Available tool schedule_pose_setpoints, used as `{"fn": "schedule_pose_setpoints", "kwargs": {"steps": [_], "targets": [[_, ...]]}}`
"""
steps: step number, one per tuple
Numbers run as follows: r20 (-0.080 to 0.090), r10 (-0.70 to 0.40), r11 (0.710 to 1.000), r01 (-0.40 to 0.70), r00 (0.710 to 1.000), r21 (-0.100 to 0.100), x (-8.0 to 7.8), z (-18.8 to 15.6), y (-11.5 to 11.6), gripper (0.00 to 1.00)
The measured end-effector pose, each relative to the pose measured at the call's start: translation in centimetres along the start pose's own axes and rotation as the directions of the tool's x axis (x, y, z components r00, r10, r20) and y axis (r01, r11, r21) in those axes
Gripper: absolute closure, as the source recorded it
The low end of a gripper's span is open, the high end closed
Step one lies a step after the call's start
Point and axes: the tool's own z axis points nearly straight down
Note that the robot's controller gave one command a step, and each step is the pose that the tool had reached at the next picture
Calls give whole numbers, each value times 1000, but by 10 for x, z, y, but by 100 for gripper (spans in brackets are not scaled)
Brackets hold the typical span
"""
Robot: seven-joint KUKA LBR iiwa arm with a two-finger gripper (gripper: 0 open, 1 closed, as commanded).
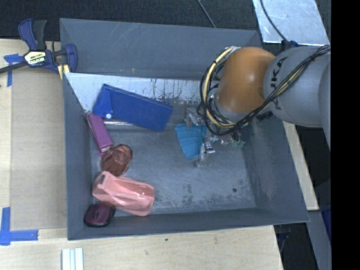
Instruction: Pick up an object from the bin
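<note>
My gripper [205, 148] reaches down into the middle of the bin, just right of centre, below the arm's wrist. A small light-blue, crumpled-looking thing [188, 139] lies right against its left side, touching it. How much of that thing sits inside the gripper is hidden by the wrist above. A flat dark-blue box [132, 108] leans on the bin's back wall, to the left of the gripper and apart from it.
Along the bin's left side lie a purple stick [99, 131], a reddish-brown lump [116, 158], a pink rounded thing [124, 193] and a dark purple piece [98, 214]. The arm with its orange cover and cables hangs over the bin's right part.
</note>
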Motion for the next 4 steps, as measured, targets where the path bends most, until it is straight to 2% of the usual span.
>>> {"fn": "schedule_pose_setpoints", "kwargs": {"steps": [1, 2, 3, 4], "targets": [[9, 470, 883, -470, 883, -7, -2, 2, -7, 0], [17, 42, 999, -42, 999, 3, -4, 8, -6, 0], [5, 435, 900, -435, 900, -8, -2, 2, -5, 0], [27, 55, 999, -55, 998, 2, -7, 3, -5, 100]]}}
